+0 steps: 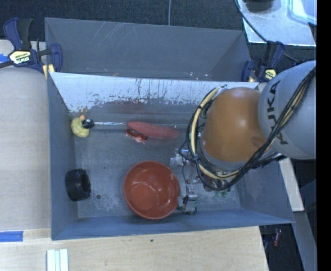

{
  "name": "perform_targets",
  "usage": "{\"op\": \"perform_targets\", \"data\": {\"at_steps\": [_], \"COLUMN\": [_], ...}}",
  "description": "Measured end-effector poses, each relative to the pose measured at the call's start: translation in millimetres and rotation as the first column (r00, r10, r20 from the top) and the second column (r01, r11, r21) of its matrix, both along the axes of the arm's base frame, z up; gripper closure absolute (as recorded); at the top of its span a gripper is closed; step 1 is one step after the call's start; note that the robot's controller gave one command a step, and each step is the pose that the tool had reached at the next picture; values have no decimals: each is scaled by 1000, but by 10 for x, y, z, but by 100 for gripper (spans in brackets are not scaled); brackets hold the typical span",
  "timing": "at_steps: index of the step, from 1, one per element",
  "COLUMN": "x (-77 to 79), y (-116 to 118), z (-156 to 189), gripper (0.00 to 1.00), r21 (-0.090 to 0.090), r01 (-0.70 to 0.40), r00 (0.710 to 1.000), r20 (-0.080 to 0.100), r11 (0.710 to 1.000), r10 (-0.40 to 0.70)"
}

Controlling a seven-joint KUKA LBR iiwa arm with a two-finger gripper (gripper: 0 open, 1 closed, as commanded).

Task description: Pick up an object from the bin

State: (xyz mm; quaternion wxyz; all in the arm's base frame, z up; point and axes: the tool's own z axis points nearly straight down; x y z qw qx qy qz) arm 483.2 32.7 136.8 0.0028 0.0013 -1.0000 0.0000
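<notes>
A red bowl (150, 190) stands upright at the bin's near side, about the middle. My gripper (186, 180) is low in the bin, right against the bowl's right rim, with most of it hidden under the arm's fittings. A flat, long red thing (151, 131) lies on the floor just behind the bowl, below the far wall.
A small yellow duck (80, 127) sits in the far left corner, with a pale rod (106, 125) running from it towards the long red thing. A black round thing (77, 184) lies at the near left. The arm covers the bin's right part.
</notes>
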Motion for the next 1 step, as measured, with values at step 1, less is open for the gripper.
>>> {"op": "perform_targets", "data": {"at_steps": [1], "x": [18], "y": [-1], "z": [45], "gripper": [0], "r21": [0], "r01": [2], "r00": [1000], "r20": [8], "r11": [1000], "r10": [-2]}}
